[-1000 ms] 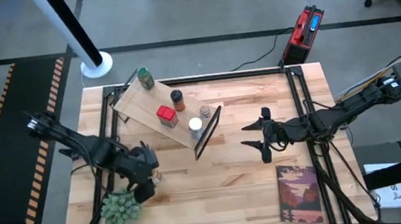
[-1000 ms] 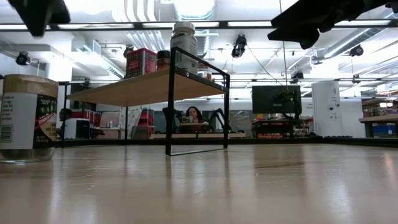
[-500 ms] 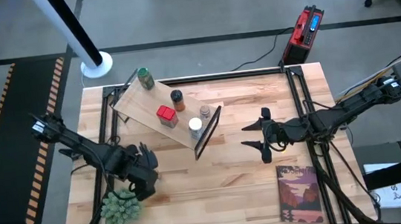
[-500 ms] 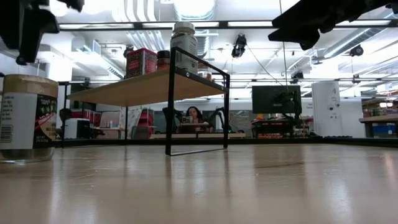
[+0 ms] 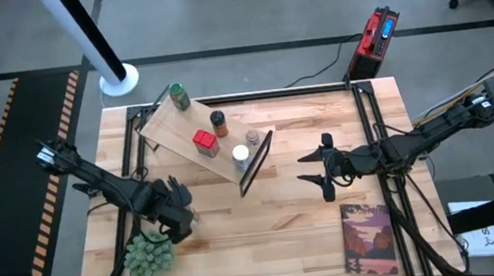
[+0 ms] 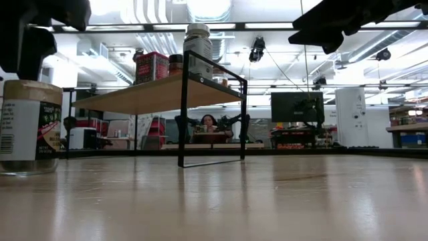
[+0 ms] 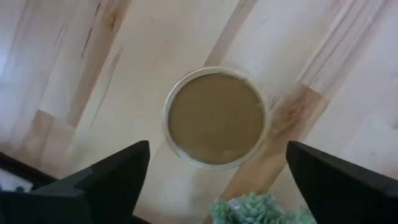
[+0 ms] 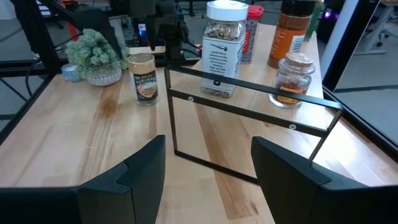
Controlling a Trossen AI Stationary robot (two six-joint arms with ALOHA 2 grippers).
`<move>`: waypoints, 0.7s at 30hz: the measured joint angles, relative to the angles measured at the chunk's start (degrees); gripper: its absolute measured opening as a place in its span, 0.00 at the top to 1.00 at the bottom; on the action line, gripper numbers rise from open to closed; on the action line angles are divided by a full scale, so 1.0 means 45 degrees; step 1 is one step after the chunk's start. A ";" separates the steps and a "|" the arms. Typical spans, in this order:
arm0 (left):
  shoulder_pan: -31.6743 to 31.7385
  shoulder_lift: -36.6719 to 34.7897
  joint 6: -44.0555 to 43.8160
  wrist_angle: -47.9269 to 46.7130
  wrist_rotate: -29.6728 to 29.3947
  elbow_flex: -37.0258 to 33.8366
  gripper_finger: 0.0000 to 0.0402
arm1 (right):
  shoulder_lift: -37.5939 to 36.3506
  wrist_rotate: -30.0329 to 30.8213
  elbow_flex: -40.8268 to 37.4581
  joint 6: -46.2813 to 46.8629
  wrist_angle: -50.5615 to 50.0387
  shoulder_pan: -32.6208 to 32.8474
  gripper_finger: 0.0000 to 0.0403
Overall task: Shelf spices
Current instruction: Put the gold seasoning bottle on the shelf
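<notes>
Left gripper (image 7: 214, 180) hangs directly over the tan-topped jar (image 7: 215, 117), fingers spread wide and clear of its round lid. That jar stands upright on the table (image 5: 292, 216) beside the potted plant (image 5: 146, 257), well apart from the shelf (image 5: 194, 139). Right gripper (image 5: 310, 170) waits half-parted beyond the shelf's black frame.

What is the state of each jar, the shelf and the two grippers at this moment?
Tan-topped jar: upright on the table, lid on, not held.
Left gripper: open, above the tan-topped jar.
Right gripper: open, empty, waiting right of the shelf.
Shelf: standing on the table, carrying jars.
White-lidded jar: upright on the shelf.
Red tin: on the shelf.
Green-lidded jar: on the shelf's far end.
</notes>
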 joint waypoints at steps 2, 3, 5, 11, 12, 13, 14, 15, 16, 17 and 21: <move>0.0000 0.0000 -0.0053 0.0220 -0.0005 -0.0002 0.06 | 0.0000 0.0000 0.0000 0.0001 0.0003 0.0000 0.47; 0.0000 0.0000 -0.0077 0.0266 -0.0006 -0.0002 0.05 | 0.0000 0.0000 0.0000 0.0005 0.0007 0.0000 0.47; 0.0004 0.0000 -0.0113 0.0311 -0.0036 -0.0030 0.03 | 0.0000 0.0000 0.0000 0.0004 0.0003 0.0000 0.47; 0.0241 0.0000 0.0029 0.1116 -0.0133 -0.0690 0.01 | 0.0000 0.0000 -0.0005 0.0005 0.0007 0.0000 0.47; 0.0297 0.0005 0.0086 0.1306 -0.0166 -0.0809 0.01 | 0.0000 0.0000 -0.0005 0.0005 0.0007 0.0000 0.47; 0.0357 0.0019 0.0123 0.1401 -0.0245 -0.0877 0.01 | 0.0000 0.0000 -0.0010 0.0005 0.0003 0.0000 0.47; 0.0403 0.0019 0.0189 0.1463 -0.0310 -0.0954 0.01 | 0.0000 0.0000 -0.0010 0.0005 0.0007 0.0000 0.47; 0.0443 0.0019 0.0229 0.1459 -0.0362 -0.1014 0.01 | 0.0000 0.0000 -0.0010 0.0005 0.0007 0.0000 0.47; 0.0493 0.0019 0.0278 0.1460 -0.0400 -0.1078 0.01 | 0.0000 0.0000 -0.0010 0.0005 0.0007 0.0000 0.47; 0.0528 0.0019 0.0290 0.1520 -0.0445 -0.1142 0.01 | 0.0000 0.0000 -0.0010 0.0005 0.0003 0.0000 0.47; 0.0673 0.0019 0.0409 0.2098 -0.0461 -0.1494 0.01 | 0.0000 0.0000 -0.0010 0.0005 0.0007 0.0000 0.47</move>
